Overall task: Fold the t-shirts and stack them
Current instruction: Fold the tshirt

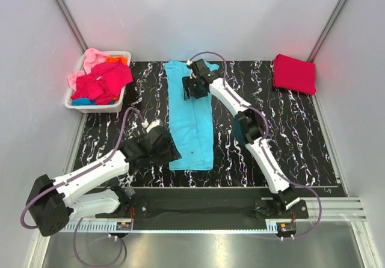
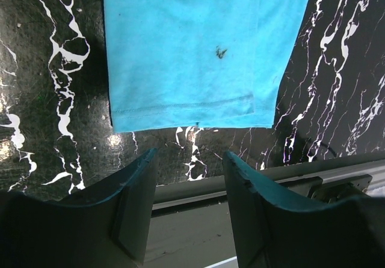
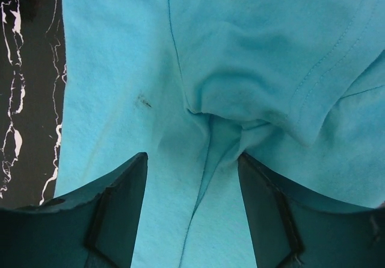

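A turquoise t-shirt point(image 1: 190, 120) lies folded into a long strip down the middle of the black marbled mat point(image 1: 301, 135). My right gripper point(image 1: 194, 87) is open over the shirt's far end, its jaws straddling a raised fold of the turquoise cloth point(image 3: 222, 135). My left gripper point(image 1: 161, 143) is open and empty just left of the shirt's near hem point(image 2: 192, 108), which lies flat ahead of its jaws. A folded crimson t-shirt point(image 1: 294, 73) lies at the mat's far right corner. Pink, magenta-red, orange and blue shirts point(image 1: 102, 78) are heaped at the far left.
The heaped shirts sit in a white slotted basket point(image 1: 90, 106) at the mat's far left corner. A metal rail point(image 1: 210, 206) runs along the near edge with both arm bases. Grey walls close in the sides and back.
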`<state>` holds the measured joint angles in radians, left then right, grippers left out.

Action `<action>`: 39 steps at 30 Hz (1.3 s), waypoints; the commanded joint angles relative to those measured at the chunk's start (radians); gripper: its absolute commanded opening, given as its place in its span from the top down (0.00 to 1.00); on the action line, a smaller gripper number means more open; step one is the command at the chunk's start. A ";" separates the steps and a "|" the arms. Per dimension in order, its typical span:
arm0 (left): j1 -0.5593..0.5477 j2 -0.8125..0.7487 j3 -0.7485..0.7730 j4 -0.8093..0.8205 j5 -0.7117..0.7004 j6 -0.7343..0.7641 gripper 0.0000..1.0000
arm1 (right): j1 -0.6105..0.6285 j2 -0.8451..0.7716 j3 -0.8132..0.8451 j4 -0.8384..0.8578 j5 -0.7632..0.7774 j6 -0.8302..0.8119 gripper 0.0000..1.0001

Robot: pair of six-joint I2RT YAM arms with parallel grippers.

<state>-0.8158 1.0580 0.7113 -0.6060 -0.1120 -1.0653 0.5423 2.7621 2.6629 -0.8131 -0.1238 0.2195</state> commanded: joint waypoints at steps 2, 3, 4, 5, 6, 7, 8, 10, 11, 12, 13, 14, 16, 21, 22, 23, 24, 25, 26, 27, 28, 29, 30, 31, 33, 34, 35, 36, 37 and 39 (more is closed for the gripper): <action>0.006 0.026 0.054 -0.003 0.005 0.031 0.48 | -0.036 0.056 -0.038 -0.098 0.010 -0.045 0.31; 0.006 0.037 0.059 -0.003 0.006 0.036 0.48 | -0.036 0.036 -0.047 -0.089 0.000 -0.051 0.32; 0.006 0.042 0.063 -0.003 0.005 0.037 0.48 | -0.036 0.025 -0.055 -0.077 -0.013 -0.055 0.32; 0.006 0.046 0.063 -0.003 0.003 0.036 0.48 | -0.036 -0.002 -0.073 -0.069 -0.020 -0.058 0.32; 0.006 0.046 0.063 -0.003 -0.008 0.028 0.48 | -0.036 -0.019 -0.083 -0.061 -0.030 -0.062 0.32; 0.006 0.043 0.057 -0.003 -0.017 0.024 0.48 | -0.036 -0.038 -0.095 -0.045 -0.030 -0.062 0.32; 0.006 0.037 0.054 -0.003 -0.038 0.018 0.48 | -0.036 -0.082 -0.119 -0.034 -0.030 -0.065 0.32; 0.007 0.017 0.040 -0.003 -0.070 -0.001 0.48 | -0.036 -0.130 -0.142 -0.005 0.001 -0.063 0.29; 0.009 0.010 0.033 -0.003 -0.104 -0.007 0.48 | -0.035 -0.180 -0.168 0.008 0.006 -0.063 0.27; 0.010 -0.006 0.025 -0.003 -0.120 -0.021 0.49 | -0.036 -0.205 -0.182 0.020 0.007 -0.063 0.19; 0.015 -0.013 0.008 -0.003 -0.135 -0.027 0.49 | -0.036 -0.228 -0.193 0.044 0.013 -0.060 0.17; 0.017 -0.018 0.001 -0.001 -0.152 -0.031 0.49 | -0.035 -0.272 -0.216 0.054 0.016 -0.060 0.16; 0.024 -0.033 -0.016 0.005 -0.181 -0.033 0.49 | -0.036 -0.320 -0.277 0.087 0.029 -0.063 0.13; 0.040 -0.041 -0.036 0.032 -0.192 -0.032 0.49 | -0.036 -0.475 -0.472 0.190 0.047 -0.057 0.00; 0.044 -0.039 -0.048 0.044 -0.187 -0.030 0.49 | -0.036 -0.495 -0.507 0.195 0.044 -0.051 0.01; 0.050 -0.035 -0.058 0.063 -0.157 -0.027 0.49 | -0.035 -0.542 -0.602 0.199 0.046 -0.042 0.00; 0.072 -0.035 -0.087 0.118 -0.134 -0.021 0.49 | -0.036 -0.579 -0.671 0.251 0.044 -0.014 0.00; 0.085 -0.035 -0.107 0.155 -0.106 -0.019 0.50 | -0.035 -0.623 -0.755 0.288 0.035 0.003 0.00; 0.102 -0.035 -0.130 0.194 -0.047 -0.018 0.49 | -0.036 -0.728 -0.943 0.333 0.030 0.021 0.00; 0.121 -0.033 -0.153 0.281 -0.013 -0.015 0.49 | -0.036 -0.787 -1.042 0.420 0.021 0.047 0.01; 0.154 -0.033 -0.197 0.317 0.012 -0.015 0.50 | -0.036 -0.844 -1.227 0.452 0.018 0.111 0.03; 0.168 -0.032 -0.213 0.336 0.035 -0.019 0.50 | -0.033 -0.951 -1.311 0.480 0.010 0.138 0.06; 0.181 -0.026 -0.226 0.375 0.044 -0.013 0.50 | -0.031 -1.004 -1.393 0.508 -0.011 0.165 0.08; 0.199 -0.021 -0.242 0.387 0.051 -0.007 0.50 | -0.019 -1.051 -1.528 0.540 -0.008 0.213 0.10; 0.211 -0.006 -0.251 0.423 0.064 0.013 0.50 | 0.008 -1.174 -1.635 0.552 0.021 0.245 0.12; 0.214 0.002 -0.253 0.440 0.075 0.016 0.50 | 0.042 -1.209 -1.711 0.548 0.030 0.271 0.12; 0.216 0.011 -0.253 0.459 0.093 0.018 0.50 | 0.057 -1.266 -1.744 0.546 0.035 0.285 0.13; 0.218 0.032 -0.248 0.485 0.100 0.018 0.50 | 0.071 -1.291 -1.773 0.545 0.039 0.316 0.14; 0.219 0.042 -0.246 0.498 0.104 0.018 0.50 | 0.106 -1.314 -1.816 0.545 0.042 0.333 0.14; 0.221 0.065 -0.242 0.540 0.133 0.015 0.50 | 0.137 -1.364 -1.848 0.543 0.058 0.375 0.16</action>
<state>-0.6025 1.0973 0.4549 -0.2142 -0.0467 -1.0679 0.6334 1.4826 0.8425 -0.3592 -0.0956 0.4858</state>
